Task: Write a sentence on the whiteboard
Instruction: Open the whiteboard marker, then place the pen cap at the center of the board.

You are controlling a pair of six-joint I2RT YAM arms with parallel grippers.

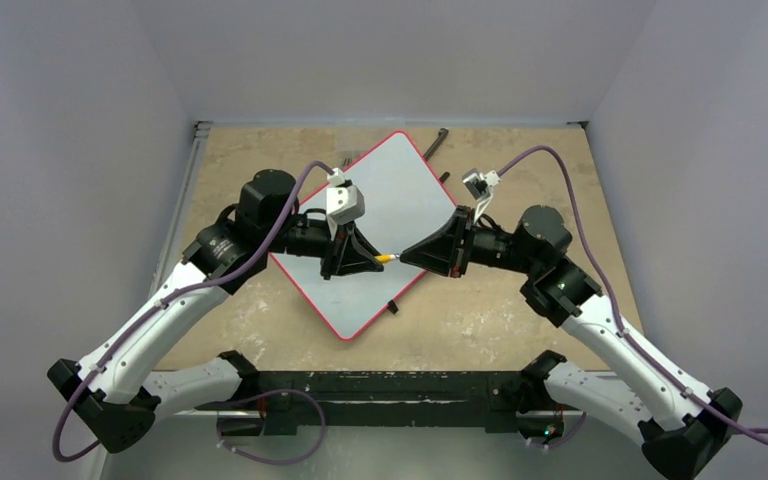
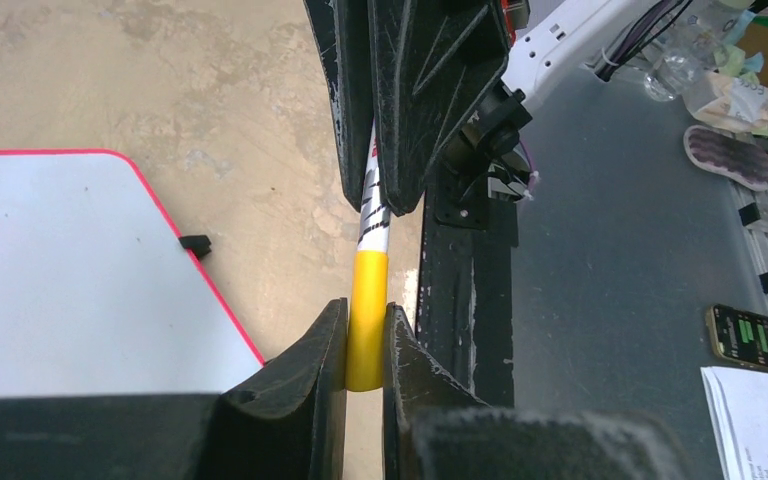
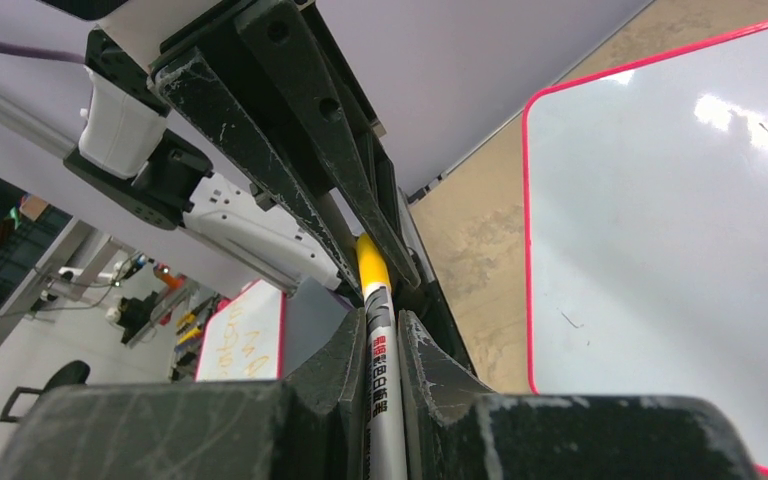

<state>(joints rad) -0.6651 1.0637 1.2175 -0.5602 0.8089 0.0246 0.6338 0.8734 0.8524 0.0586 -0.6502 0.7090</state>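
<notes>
The whiteboard [image 1: 400, 185], red-framed, lies turned like a diamond on the tan table. Its surface is blank in the top view, the left wrist view [image 2: 60, 270] and the right wrist view [image 3: 660, 220]; no sentence shows on it. A slim marker pen [image 1: 388, 258] hangs level between both grippers, high above the board. My left gripper [image 1: 376, 260] [image 2: 365, 312] is shut on its yellow cap [image 2: 367, 320]. My right gripper [image 1: 406, 256] [image 3: 382, 322] is shut on its white printed barrel [image 3: 386, 395]. The two grippers face each other, tips almost touching.
A small black foot [image 1: 393, 307] [image 2: 196, 243] sticks out at the board's near right edge. A dark tool [image 1: 436, 142] lies at the back by the board's top corner. Off the table, another small red-framed board with orange marks [image 3: 235, 345] stands far behind.
</notes>
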